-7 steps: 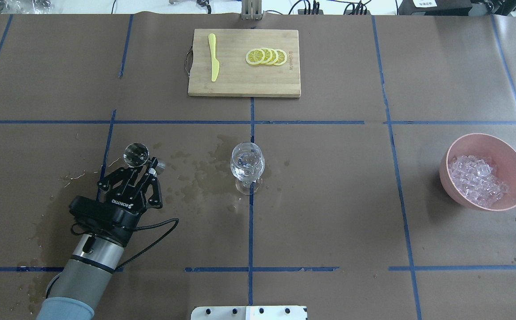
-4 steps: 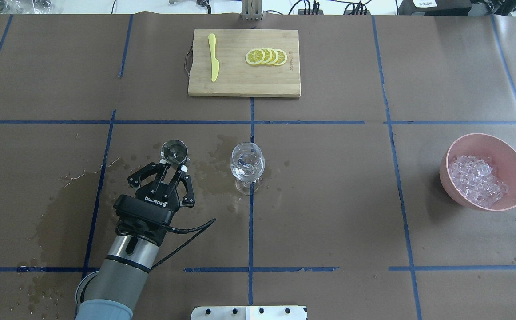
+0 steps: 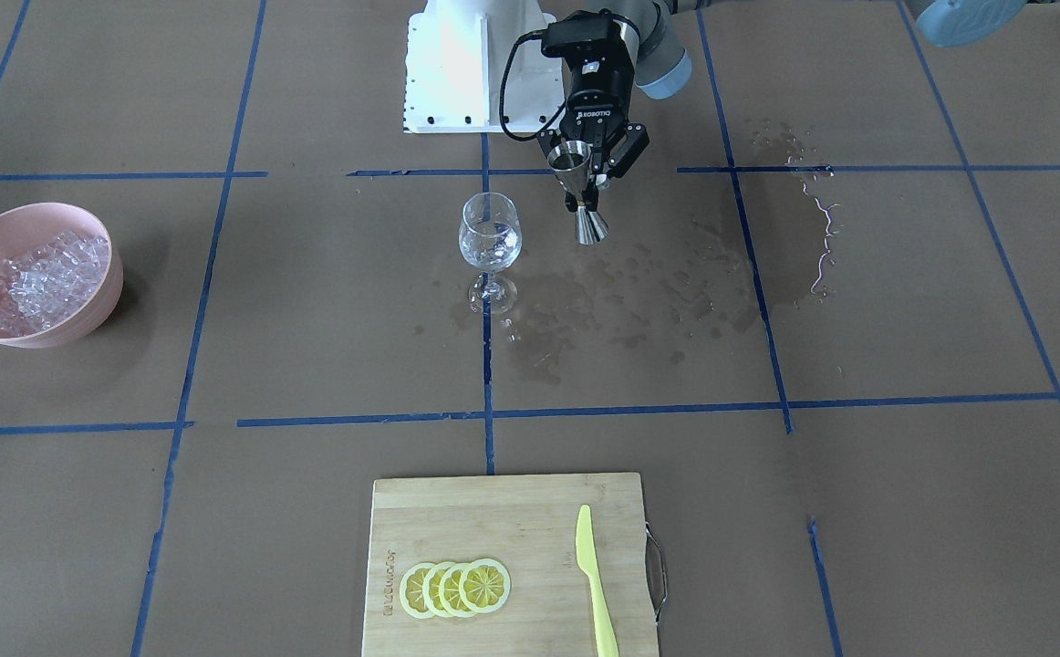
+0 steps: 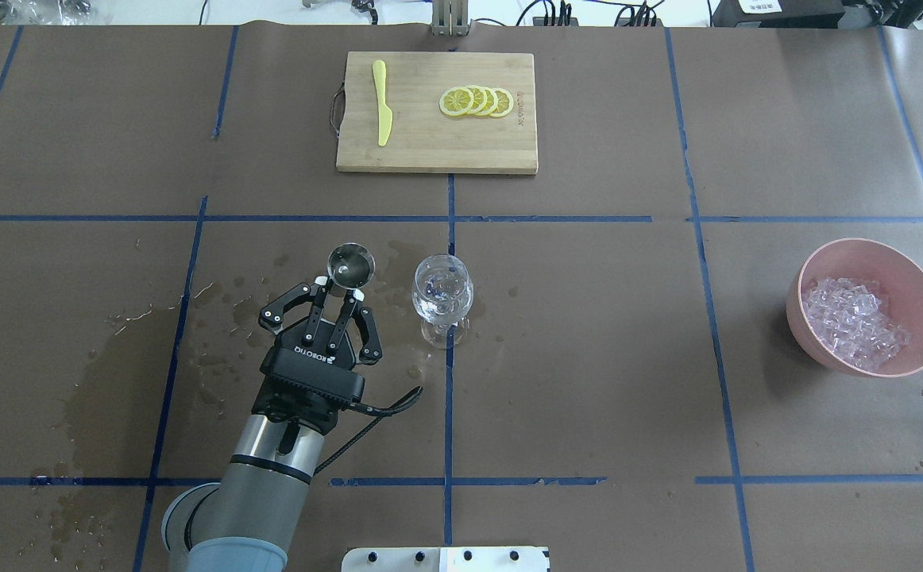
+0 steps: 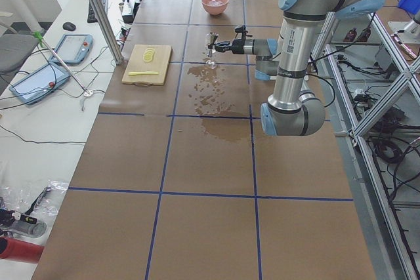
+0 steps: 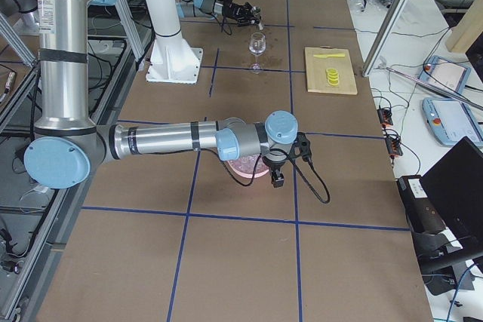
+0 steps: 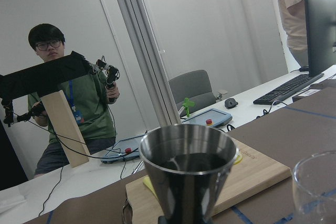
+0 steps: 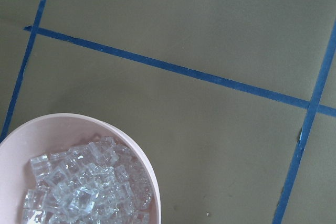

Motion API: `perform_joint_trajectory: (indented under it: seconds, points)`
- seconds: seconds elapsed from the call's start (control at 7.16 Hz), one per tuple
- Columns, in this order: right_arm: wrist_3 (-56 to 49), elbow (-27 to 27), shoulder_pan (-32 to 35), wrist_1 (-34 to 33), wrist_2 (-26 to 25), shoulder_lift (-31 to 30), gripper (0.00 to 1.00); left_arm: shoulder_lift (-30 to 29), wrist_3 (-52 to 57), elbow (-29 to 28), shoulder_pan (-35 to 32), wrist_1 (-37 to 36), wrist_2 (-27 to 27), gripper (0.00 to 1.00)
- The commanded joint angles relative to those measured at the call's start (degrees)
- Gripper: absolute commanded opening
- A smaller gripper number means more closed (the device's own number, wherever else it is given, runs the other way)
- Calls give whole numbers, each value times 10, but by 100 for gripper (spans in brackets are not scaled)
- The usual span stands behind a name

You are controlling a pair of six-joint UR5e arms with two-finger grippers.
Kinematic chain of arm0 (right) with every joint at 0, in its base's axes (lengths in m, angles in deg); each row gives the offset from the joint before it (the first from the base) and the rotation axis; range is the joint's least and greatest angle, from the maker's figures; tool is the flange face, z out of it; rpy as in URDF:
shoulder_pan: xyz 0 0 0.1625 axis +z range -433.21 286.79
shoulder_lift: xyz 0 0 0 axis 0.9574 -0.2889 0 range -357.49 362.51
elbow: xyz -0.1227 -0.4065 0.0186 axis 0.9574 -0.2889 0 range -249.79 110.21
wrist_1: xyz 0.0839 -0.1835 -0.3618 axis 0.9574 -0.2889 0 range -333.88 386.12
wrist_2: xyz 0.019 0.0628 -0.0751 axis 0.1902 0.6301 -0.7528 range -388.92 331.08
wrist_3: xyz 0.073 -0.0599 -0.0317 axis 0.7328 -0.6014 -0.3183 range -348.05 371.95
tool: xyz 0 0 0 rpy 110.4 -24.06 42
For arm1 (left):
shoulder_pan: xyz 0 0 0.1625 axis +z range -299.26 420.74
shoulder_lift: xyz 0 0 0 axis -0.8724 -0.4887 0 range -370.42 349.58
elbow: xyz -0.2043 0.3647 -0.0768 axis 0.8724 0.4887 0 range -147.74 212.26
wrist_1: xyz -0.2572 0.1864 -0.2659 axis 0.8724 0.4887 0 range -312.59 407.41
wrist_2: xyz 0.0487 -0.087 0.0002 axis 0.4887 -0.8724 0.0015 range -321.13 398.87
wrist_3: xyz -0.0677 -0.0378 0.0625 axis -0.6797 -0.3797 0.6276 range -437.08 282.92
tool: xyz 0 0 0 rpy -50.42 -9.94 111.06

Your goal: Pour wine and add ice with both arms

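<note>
Little of the wine can be made out: it is clear as water, and some already stands in the wine glass; I judge that more sits in the small metal measuring cup [image 4: 350,265], whose inside looks only dark from the left wrist view. Such a load weighs next to nothing but slops at the least tilt, so the cup should be kept level until its lip is over the glass. Smooth steel is likely slick when wet. Its narrow waist is the sound place to hold, and the left gripper [image 4: 339,291] is clamped there with the cup upright. The cup hangs just beside the wine glass [image 4: 442,295], on the robot's left of it, not over the rim. That glass looks thin, fragile and top-heavy on its stem, so a knock could tip it. The ice [image 4: 855,322] lies heaped in a pink bowl [image 4: 800,314] well apart on the robot's right: hard, glassy cubes, probably slippery, best pinched across flat faces. The right gripper [image 6: 277,179] hovers over that bowl; whether its jaws are apart I cannot tell. Wet patches [image 4: 116,381] darken the brown paper [image 4: 588,357] near the glass and further to the robot's left.
</note>
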Motion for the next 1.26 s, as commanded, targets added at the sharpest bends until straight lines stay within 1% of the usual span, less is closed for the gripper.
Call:
perform_joint_trajectory:
  seconds: [0.0,0.14,0.42,0.7,0.84,0.98,1.12]
  points:
    - [0,0,0,0,0,-1,100,-20,20,1,-4,-65,-1,0]
    - [0,0,0,0,0,-1,100,-21,34,1,-12,-91,-1,0]
    - [0,0,0,0,0,0,100,-32,94,0,-20,-116,-1,0]
    - [0,0,0,0,0,-1,100,-40,111,0,-20,-156,-1,0]
    - [0,0,0,0,0,-1,100,-42,117,0,-20,-191,-1,0]
    - [0,0,0,0,0,-1,100,-53,152,0,-21,-215,-1,0]
    - [0,0,0,0,0,0,100,-54,212,0,-24,-219,1,0]
